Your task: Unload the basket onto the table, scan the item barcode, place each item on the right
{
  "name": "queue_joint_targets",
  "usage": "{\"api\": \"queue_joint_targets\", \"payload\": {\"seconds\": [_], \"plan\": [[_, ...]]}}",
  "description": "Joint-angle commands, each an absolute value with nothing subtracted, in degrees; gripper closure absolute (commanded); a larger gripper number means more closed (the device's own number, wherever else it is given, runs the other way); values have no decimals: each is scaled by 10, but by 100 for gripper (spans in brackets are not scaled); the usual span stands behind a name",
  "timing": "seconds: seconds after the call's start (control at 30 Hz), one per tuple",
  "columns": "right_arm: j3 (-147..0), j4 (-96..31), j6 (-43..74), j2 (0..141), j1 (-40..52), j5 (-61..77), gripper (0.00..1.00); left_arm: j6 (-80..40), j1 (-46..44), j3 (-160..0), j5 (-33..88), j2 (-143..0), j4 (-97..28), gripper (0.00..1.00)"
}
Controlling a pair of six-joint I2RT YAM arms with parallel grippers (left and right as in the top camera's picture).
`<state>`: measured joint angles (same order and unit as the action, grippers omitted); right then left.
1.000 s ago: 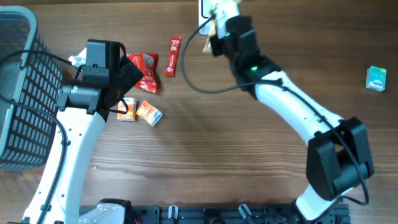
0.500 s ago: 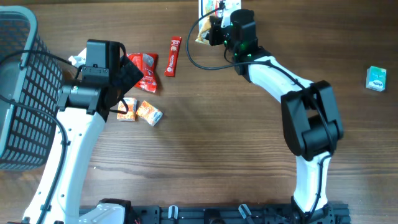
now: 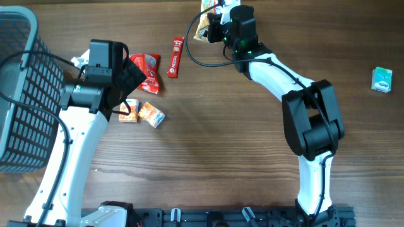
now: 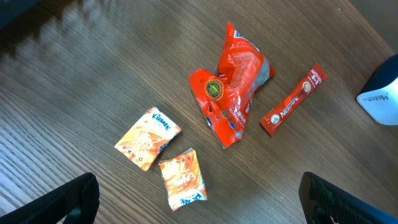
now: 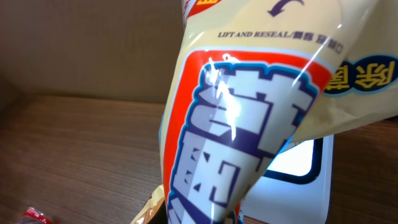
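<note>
My right gripper [image 3: 216, 29] is shut on a cream wet-wipes packet [image 3: 203, 24] with orange and blue print, held at the table's far edge. In the right wrist view the packet [image 5: 249, 118] fills the frame and hides the fingers. Just behind it stands the white scanner [image 5: 311, 168] with its lit window. No barcode shows on the packet's visible face. My left gripper [image 4: 202, 208] hangs open above two orange tissue packs [image 4: 147, 138] [image 4: 182, 179], touching nothing.
A red bag [image 3: 148, 72] and a red stick sachet [image 3: 176, 57] lie near the left arm. A dark wire basket [image 3: 19, 94] stands at the left edge. A green-and-white pack [image 3: 381, 80] lies at the far right.
The right arm swung toward the far edge, and its forearm now stretches along the table. The packet shifted slightly left by the scanner. The left arm has not moved.
</note>
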<state>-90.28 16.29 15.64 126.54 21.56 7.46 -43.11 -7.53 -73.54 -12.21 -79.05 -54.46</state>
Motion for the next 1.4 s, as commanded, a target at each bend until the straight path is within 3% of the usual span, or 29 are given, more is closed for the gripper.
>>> {"api": "queue_joint_targets", "payload": {"seconds": [0.0,0.3,0.57,0.83,1.1,1.37], "plan": [[-921,164,167,1274,217,72,96,-423,-73,-741,-133,-795,-545,0],[-921,156,166,1245,212,71,96,-423,-73,-741,-133,-795,-545,0],[-921,83,168,1167,153,24,96,-423,-73,-741,-129,-795,-548,0],[-921,-64,178,1101,46,-24,96,-423,-73,-741,-129,-795,-548,0],[-920,-235,384,1104,-108,-58,96,-423,-73,-741,-118,-795,-552,0],[-895,-296,390,1105,-247,-51,96,-423,-73,-741,-118,-795,-552,0]]}}
